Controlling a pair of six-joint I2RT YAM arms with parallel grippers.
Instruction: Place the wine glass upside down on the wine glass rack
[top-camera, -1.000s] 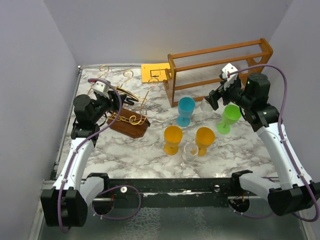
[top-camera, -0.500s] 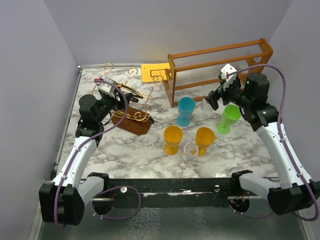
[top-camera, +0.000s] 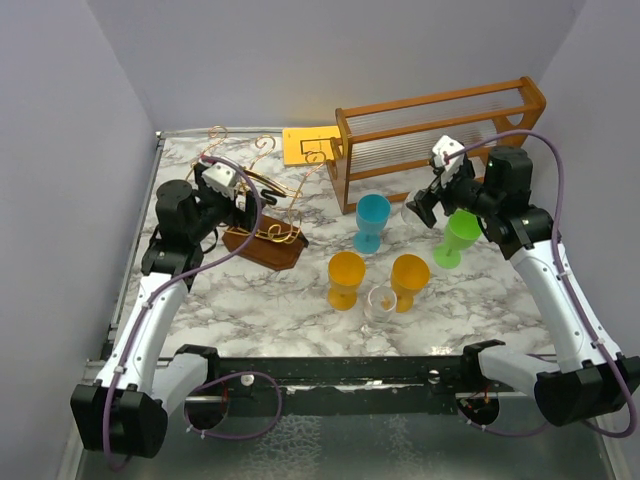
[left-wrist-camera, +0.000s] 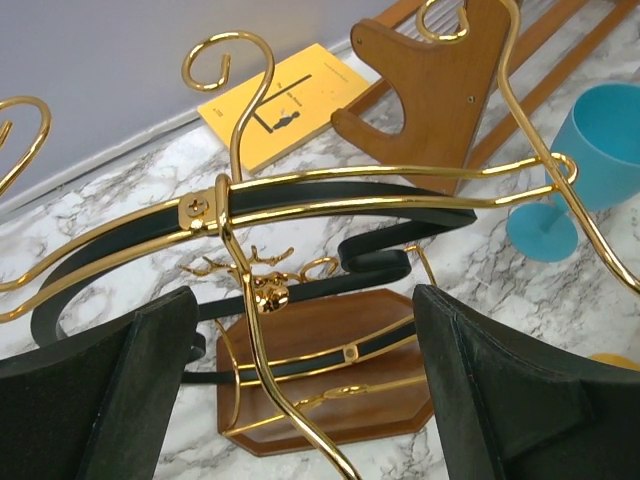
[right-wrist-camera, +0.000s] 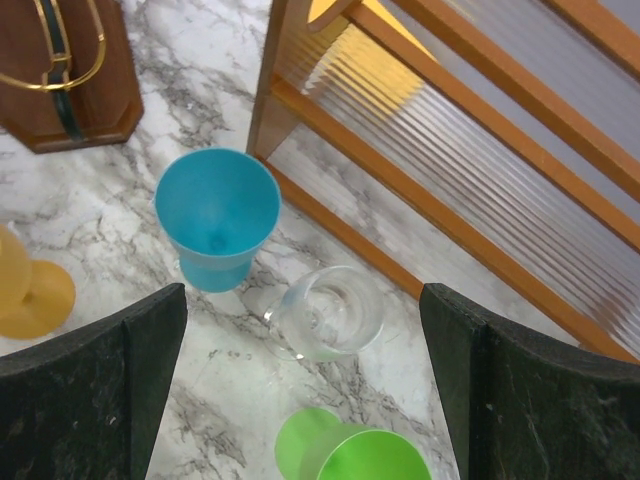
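The wine glass rack (top-camera: 262, 232) stands at the left: gold wire arms, a black curved piece, a dark brown base. My left gripper (top-camera: 243, 207) is open beside its arms. In the left wrist view the open fingers straddle a gold wire (left-wrist-camera: 262, 350) above the base (left-wrist-camera: 330, 370). A clear wine glass (top-camera: 411, 212) stands upright beneath my right gripper (top-camera: 422, 208). In the right wrist view this glass (right-wrist-camera: 330, 313) sits between the open fingers (right-wrist-camera: 90, 390), untouched. A second clear glass (top-camera: 380, 303) stands at the front.
The blue cup (top-camera: 372, 222), green cup (top-camera: 458, 237) and two orange cups (top-camera: 346, 280) (top-camera: 409, 282) crowd around the clear glasses. A large orange-brown wooden frame (top-camera: 440, 140) stands behind them. A yellow card (top-camera: 308, 145) lies at the back.
My left gripper has opened wider among the rack's wires. The rack's base has shifted slightly right. My right gripper has edged down over the clear glass.
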